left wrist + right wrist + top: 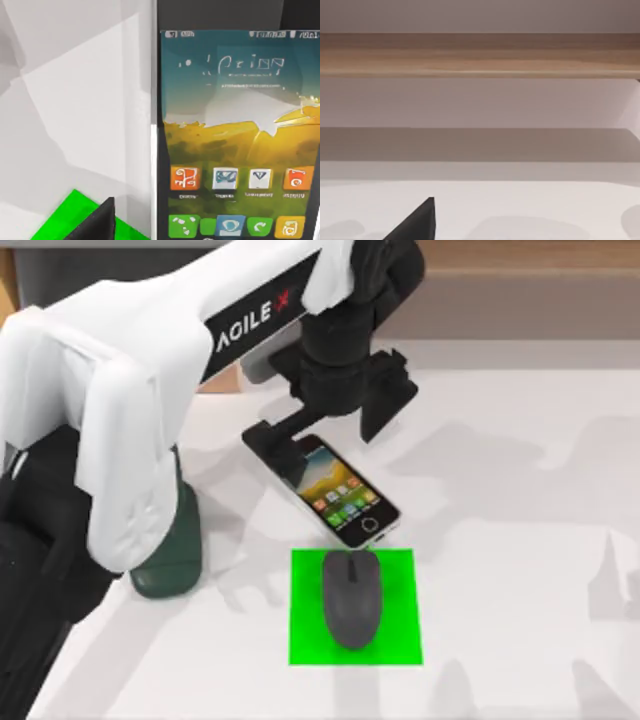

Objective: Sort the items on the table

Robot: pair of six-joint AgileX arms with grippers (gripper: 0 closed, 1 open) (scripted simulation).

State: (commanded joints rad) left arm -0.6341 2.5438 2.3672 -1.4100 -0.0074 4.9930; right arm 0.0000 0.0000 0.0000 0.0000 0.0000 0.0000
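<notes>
from the top view you have the left gripper (330, 405) working near the centre of the table (520, 540), its dark fingers over the far end of the smartphone (335, 495). the phone lies screen up with its long axis running from 11 o'clock to 5 o'clock, the home-button end nearest the mouse (351, 597). the mouse sits at 6 o'clock of the phone on the green square (305, 640), its long axis roughly 12 to 6. the dark green stand (170, 550) is at 9 o'clock of the phone, partly under the left arm. one finger seems to touch the phone's top corner, but you cannot tell from here how wide the jaws are or whether they have hold of it.

in the left wrist view the smartphone (235, 140) sits very close under the camera, icons upright, its long edge running straight away from the lens, so the gripper is lined up along the phone's length. a corner of the green square (55, 220) and bare table (75, 100) lie beside it.

in the right wrist view you see bare table (520, 210) and a wooden shelf (480, 55) beyond; the right arm looks parked, well away from the items, so the left is the nearer arm for the phone.
</notes>
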